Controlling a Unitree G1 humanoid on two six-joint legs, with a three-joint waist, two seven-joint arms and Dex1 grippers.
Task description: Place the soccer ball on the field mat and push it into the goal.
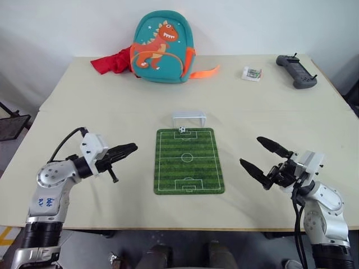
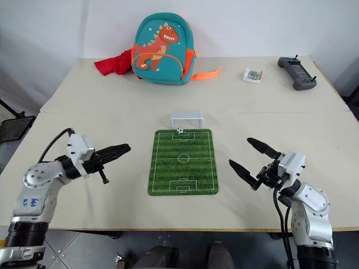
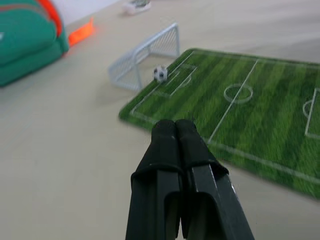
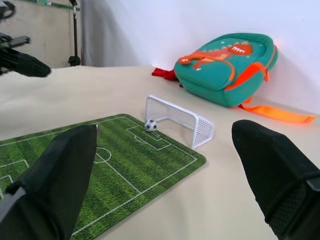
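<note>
The tiny black-and-white soccer ball (image 1: 182, 129) rests on the far end of the green field mat (image 1: 188, 161), just in front of the small white goal (image 1: 189, 119). Whether it has crossed the goal line I cannot tell. My left gripper (image 1: 132, 148) hovers left of the mat, pointing toward it, its fingers (image 3: 175, 145) shut with nothing between them. To the right of the mat my right gripper (image 1: 253, 153) stands open and empty. In the right wrist view the ball (image 4: 151, 125) sits right before the goal (image 4: 180, 120).
A teal dinosaur backpack (image 1: 160, 47) with a red cloth (image 1: 114, 60) beside it stands at the table's far edge. A small packet (image 1: 252, 73) and a black controller (image 1: 297, 70) lie at the far right. Bare table lies on both sides of the mat.
</note>
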